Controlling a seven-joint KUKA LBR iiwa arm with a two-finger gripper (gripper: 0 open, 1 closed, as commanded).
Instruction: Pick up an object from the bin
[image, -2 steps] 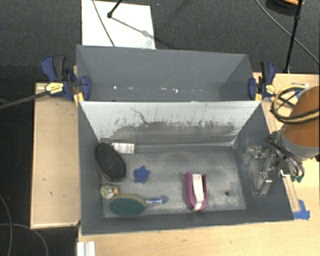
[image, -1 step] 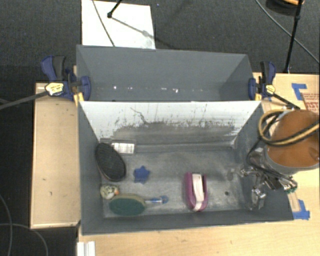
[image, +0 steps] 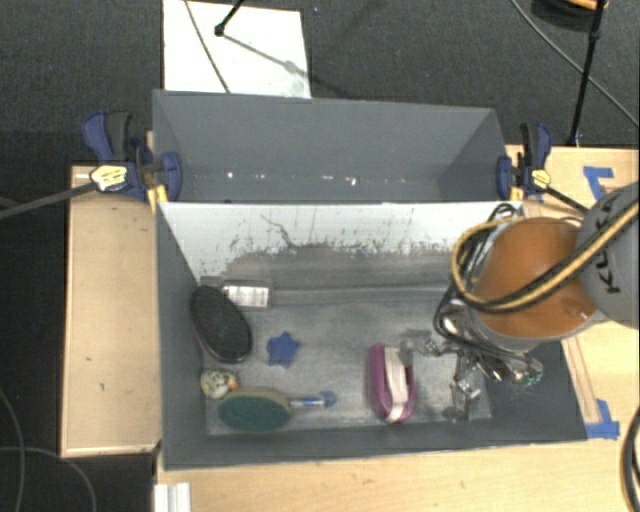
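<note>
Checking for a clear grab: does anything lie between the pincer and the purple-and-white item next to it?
Nothing visible does. The pincer hangs just right of the purple-and-white item, with only bare bin floor between them.

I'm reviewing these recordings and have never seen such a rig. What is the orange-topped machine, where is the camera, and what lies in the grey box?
It is a robot arm reaching in from the right, orange cover and cables included. One camera looks down from above. Its gripper hangs low in the right part of the bin, beside a purple-and-white object; whether it holds anything is unclear. Leftward lie a blue star-shaped piece, a black oval brush, a green round brush and a pale tube.
</note>
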